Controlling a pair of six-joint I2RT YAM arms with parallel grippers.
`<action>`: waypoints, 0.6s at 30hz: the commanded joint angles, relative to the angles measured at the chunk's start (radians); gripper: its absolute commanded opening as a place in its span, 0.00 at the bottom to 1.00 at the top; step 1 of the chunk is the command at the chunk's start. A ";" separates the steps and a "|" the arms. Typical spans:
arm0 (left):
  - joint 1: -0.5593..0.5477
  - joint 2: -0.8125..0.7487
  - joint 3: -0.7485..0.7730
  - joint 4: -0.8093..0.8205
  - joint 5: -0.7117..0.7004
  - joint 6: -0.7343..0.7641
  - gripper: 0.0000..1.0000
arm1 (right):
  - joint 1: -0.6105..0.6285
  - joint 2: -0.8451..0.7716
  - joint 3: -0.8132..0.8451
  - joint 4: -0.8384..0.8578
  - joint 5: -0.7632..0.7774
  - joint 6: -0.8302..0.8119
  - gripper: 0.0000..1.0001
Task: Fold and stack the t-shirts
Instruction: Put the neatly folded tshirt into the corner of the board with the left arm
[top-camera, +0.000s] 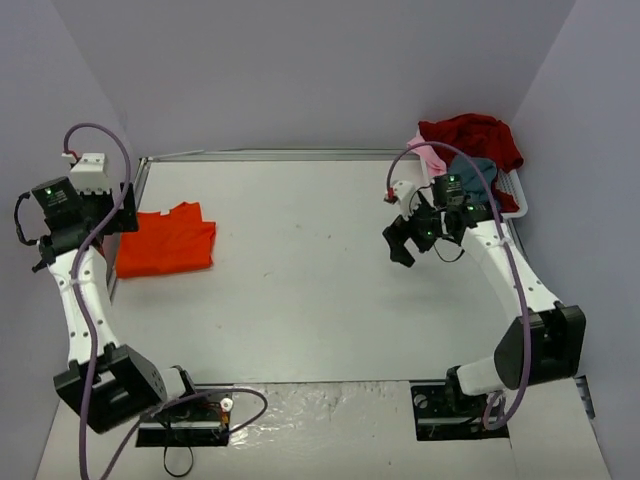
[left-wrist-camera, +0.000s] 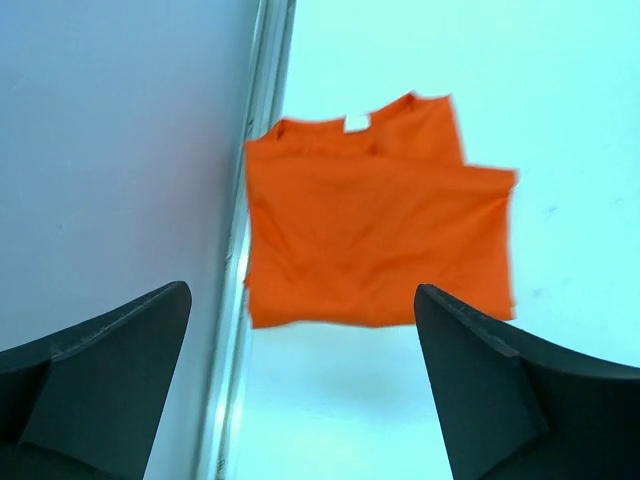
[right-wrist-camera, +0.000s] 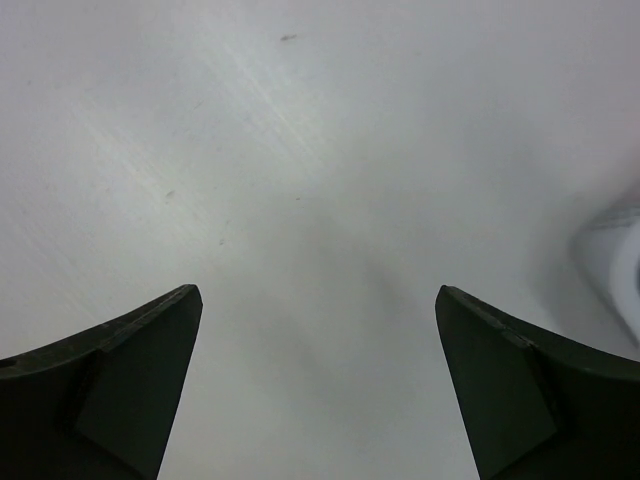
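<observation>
A bright orange-red t-shirt (top-camera: 167, 240) lies folded flat at the table's left edge; it also shows in the left wrist view (left-wrist-camera: 375, 235) with its collar at the far side. My left gripper (top-camera: 120, 216) hovers just to its left, open and empty (left-wrist-camera: 302, 290). My right gripper (top-camera: 400, 246) is open and empty (right-wrist-camera: 318, 290) above bare table right of centre. A dark red t-shirt (top-camera: 472, 135), a grey-blue one (top-camera: 480, 170) and a pale pink one (top-camera: 431, 155) are heaped at the back right.
The heap lies in a white slatted basket (top-camera: 512, 190) in the back right corner, behind my right arm. A metal edge strip (left-wrist-camera: 262, 150) runs along the table's left side next to the orange shirt. Grey walls enclose the table.
</observation>
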 joint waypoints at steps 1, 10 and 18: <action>-0.028 -0.146 -0.124 0.112 0.087 -0.130 0.94 | -0.040 -0.108 0.011 0.090 0.051 0.083 1.00; -0.107 -0.415 -0.584 0.499 0.128 -0.283 0.94 | -0.093 -0.318 -0.255 0.606 0.454 0.445 1.00; -0.108 -0.361 -0.557 0.439 0.148 -0.284 0.94 | -0.174 -0.415 -0.339 0.667 0.545 0.511 1.00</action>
